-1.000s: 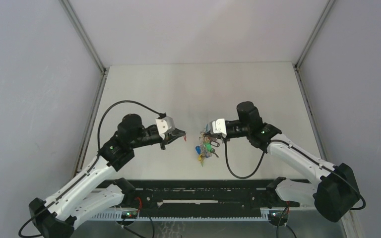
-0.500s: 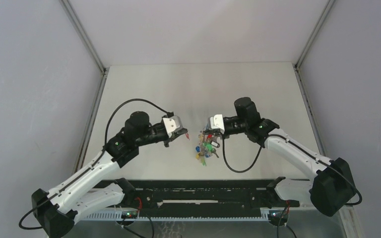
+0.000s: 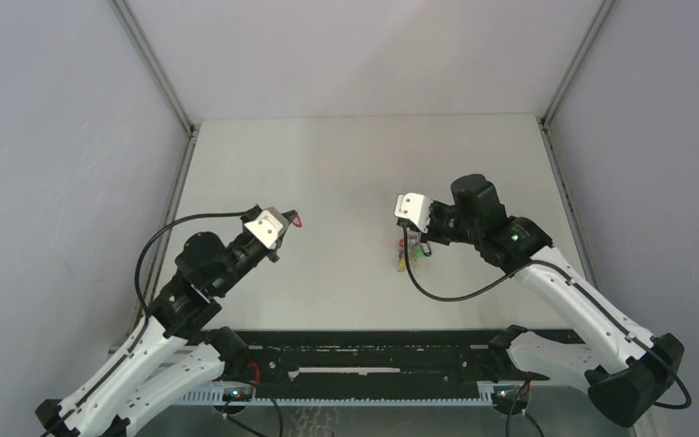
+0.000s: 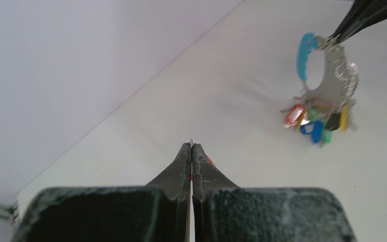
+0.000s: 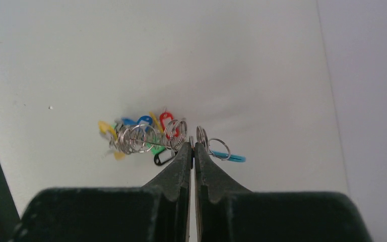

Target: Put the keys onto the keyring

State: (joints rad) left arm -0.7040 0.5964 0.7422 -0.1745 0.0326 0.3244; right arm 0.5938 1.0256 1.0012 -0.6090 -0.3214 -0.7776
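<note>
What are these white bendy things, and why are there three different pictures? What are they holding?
They are two robot arms bolted to a white table. Each one ends in a two-finger pincher. One picture looks down from above. The other two come from little cameras on the arms' wrists, so you see their own black fingers at the bottom. The left gripper is pinched shut on one small key with a red tag. The right gripper is pinched shut on a big keyring, which hangs from it with many colourful tagged keys. The red key is not on the ring yet.
</note>
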